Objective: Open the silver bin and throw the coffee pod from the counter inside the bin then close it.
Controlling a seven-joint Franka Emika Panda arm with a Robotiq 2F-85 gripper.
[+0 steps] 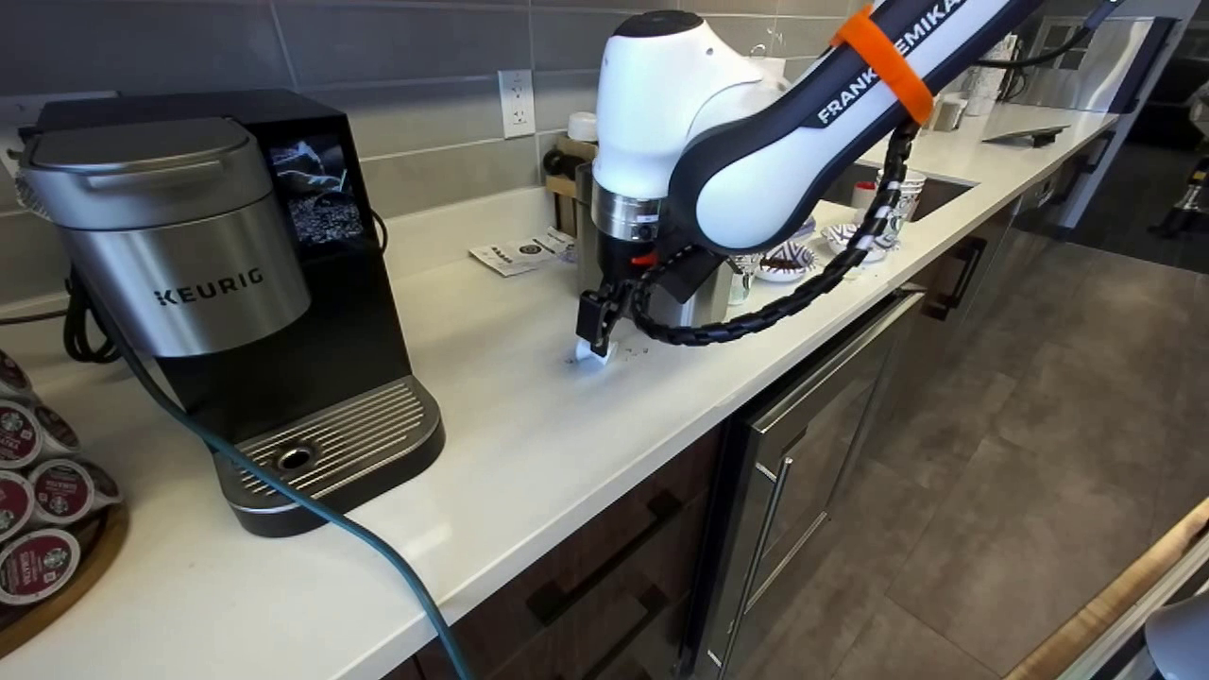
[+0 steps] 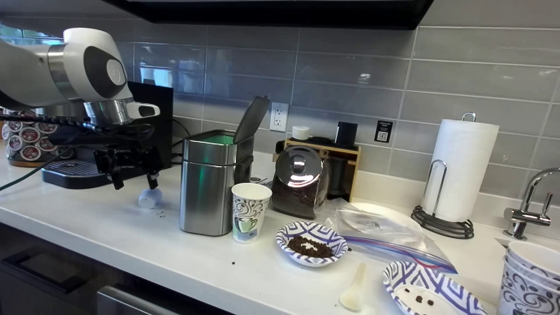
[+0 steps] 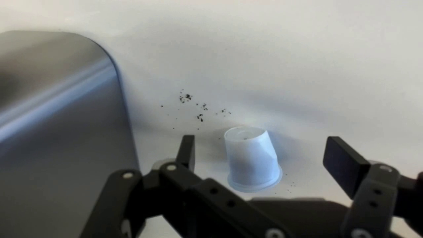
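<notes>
The silver bin (image 2: 203, 197) stands open, left of centre in an exterior view. My gripper (image 3: 259, 153), jaws wide, empty, hangs over the coffee pod (image 3: 252, 162); grasping, dropping and closing remain.

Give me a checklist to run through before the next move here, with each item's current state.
1. Lid raised: ok, it stands open on the silver bin.
2. Claw open with nothing held: ok.
3. Coffee pod lined up between the fingers: ok, judging by the wrist view.
4. Fingers down at pod height: not ok, they look above it in an exterior view.
5. Claw clear of the bin: ok, they appear apart in an exterior view.
6. Room inside the bin: cannot tell, its bottom is hidden.
</notes>
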